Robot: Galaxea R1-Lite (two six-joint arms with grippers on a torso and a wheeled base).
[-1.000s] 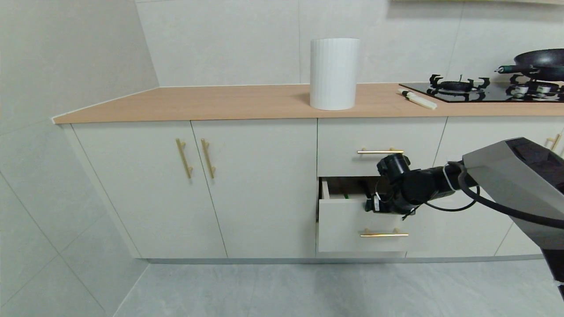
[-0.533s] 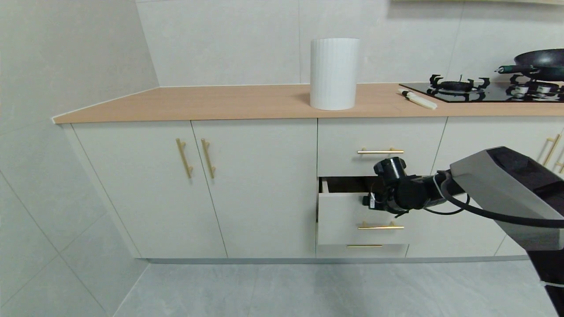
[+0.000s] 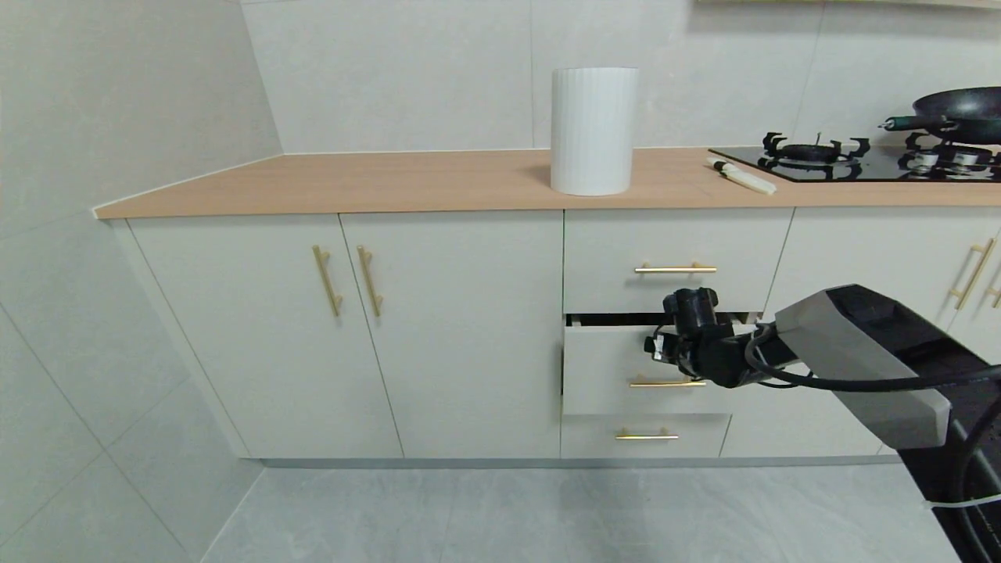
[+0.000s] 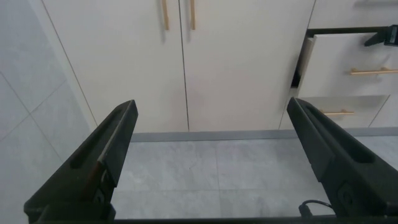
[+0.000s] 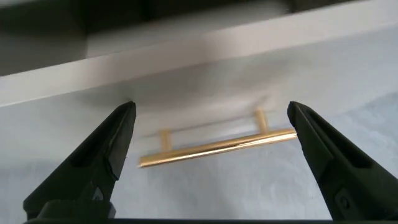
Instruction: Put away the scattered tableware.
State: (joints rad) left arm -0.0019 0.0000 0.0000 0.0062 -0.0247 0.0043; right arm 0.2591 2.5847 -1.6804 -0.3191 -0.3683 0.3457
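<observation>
Before the wood-topped cabinets, left hand and right hand gape wide.

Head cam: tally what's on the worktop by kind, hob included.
White ribbed cylinder: 1
Pale stick-shaped utensil: 1
Black hob: 1
Black pan, sitting on the hob: 1
Total: 4

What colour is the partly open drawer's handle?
Gold handle, clearest in the right wrist view.
</observation>
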